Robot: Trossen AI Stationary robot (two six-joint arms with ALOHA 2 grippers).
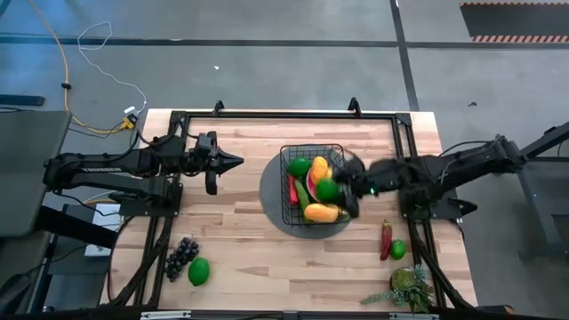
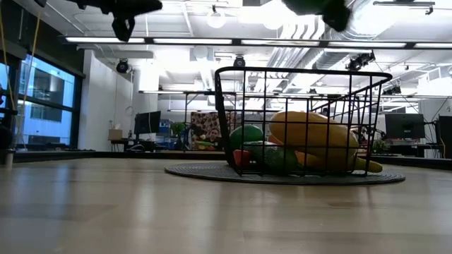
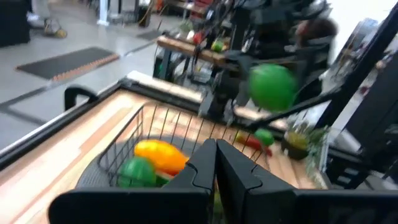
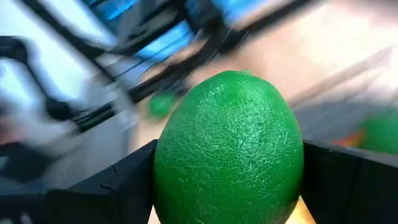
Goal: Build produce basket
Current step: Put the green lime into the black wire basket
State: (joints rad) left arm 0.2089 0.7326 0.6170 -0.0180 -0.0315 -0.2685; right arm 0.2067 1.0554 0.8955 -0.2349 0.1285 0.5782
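Observation:
The black wire basket stands on a round dark grey mat in the middle of the table. In it lie yellow, green and red toy produce. My right gripper hangs over the basket's right part, shut on a round green fruit, which also shows in the left wrist view. My left gripper waits raised to the left of the basket, shut on nothing. My right gripper pinches the round green fruit between its two fingers, one on each of two opposite sides. The fingers come from the table's right, slanting slightly down. The fruit is lifted clear, above the basket.
Purple grapes and a green fruit lie near the front left. A red chili, another green fruit and a leafy plant lie at the front right. A dark frame borders the table.

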